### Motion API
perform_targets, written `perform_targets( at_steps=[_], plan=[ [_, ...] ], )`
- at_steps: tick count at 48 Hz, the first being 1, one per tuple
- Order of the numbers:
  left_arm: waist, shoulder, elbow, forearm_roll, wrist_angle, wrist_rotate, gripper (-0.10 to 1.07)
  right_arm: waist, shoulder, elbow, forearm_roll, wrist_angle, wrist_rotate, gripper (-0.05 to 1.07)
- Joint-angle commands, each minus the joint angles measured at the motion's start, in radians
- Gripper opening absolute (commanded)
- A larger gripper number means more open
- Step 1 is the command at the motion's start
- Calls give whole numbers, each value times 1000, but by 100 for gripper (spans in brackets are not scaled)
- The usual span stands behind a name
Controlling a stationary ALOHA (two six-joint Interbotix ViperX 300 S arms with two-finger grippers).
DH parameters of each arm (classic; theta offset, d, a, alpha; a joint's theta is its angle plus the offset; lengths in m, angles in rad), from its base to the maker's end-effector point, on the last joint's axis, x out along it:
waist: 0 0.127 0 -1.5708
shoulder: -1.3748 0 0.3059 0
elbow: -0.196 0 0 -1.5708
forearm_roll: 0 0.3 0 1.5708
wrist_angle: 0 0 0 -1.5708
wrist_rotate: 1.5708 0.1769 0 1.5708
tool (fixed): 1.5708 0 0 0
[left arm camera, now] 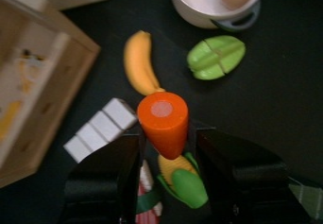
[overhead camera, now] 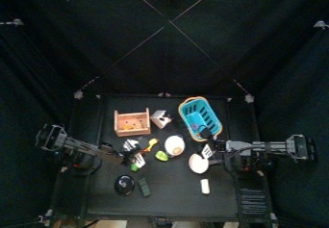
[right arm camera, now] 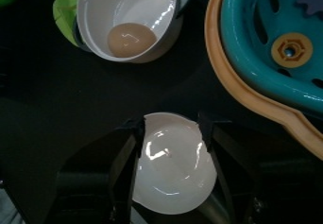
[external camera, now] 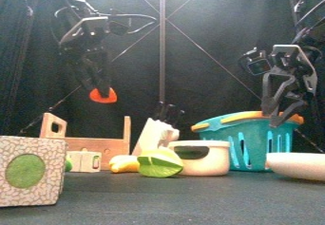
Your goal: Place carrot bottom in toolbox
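Front view is showing the left gripper [external camera: 97,84] holding the carrot piece [external camera: 105,96] high above the table, higher than the toolbox [external camera: 91,149]. It is looking light, stiff and smooth; gripping its sides seems safest.

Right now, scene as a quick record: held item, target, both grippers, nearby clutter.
held item: orange carrot piece, clamped between the left gripper jaws, lifted clear of the table
target: toolbox, wooden rim, carrot not yet in it
right gripper: raised beside the blue basket, holds nothing; in its wrist view a white dish lies below its jaws
clutter: banana, green lime half, white pot with an egg inside
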Motion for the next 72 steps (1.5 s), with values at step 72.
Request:
perform_targets(
  at_steps=[72],
  plan=[
    [552,-69,288,215,-471,-72,89,3,48,-43,-54,-74,-3,84]
  ],
)
